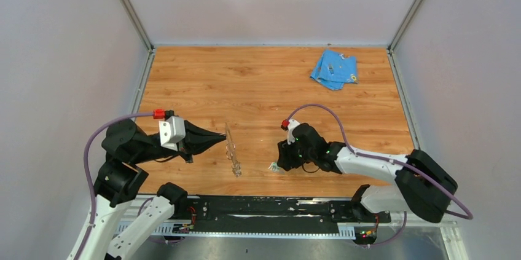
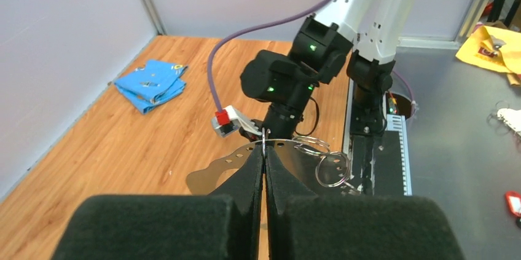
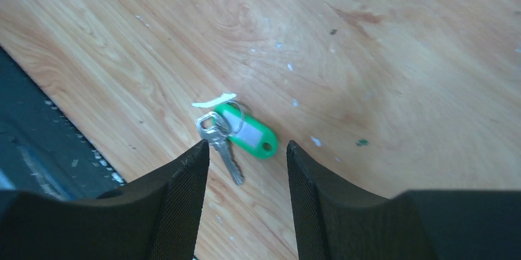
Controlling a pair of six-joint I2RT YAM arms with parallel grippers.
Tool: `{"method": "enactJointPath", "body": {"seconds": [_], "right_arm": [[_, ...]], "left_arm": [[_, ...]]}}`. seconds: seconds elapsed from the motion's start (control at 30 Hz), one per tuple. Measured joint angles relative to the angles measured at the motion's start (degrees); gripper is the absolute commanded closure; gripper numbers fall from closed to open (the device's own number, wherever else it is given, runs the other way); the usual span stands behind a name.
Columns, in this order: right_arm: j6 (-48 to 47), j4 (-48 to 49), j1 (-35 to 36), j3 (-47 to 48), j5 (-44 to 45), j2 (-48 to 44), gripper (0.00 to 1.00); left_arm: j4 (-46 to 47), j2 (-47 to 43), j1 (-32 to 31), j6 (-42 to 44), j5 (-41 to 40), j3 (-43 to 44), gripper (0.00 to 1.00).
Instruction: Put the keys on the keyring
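A green-tagged key with a silver blade lies flat on the wood, seen as a small speck near the table's front. My right gripper hovers over it, open, with the key just ahead of the gap between its black fingers and nothing held; from above, the right gripper points left. My left gripper is shut on the keyring, a thin grey metal band with small holes, held edge-up in front of the left gripper. Small wire rings hang from the band.
A folded light-blue cloth lies at the back right. The black mounting rail runs along the near edge, close to the key. The cell's walls stand on three sides. The right arm faces the left wrist camera.
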Motion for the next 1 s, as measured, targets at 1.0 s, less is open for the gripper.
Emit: {"method": "enactJointPath", "body": {"seconds": [1.0], "right_arm": [[3.17,-11.85,-2.38,13.70,-16.85,16.17,0.61]], "left_arm": [[1.84,-4.59,0.00,2.14,-1.53,-3.30,1.00]]}}
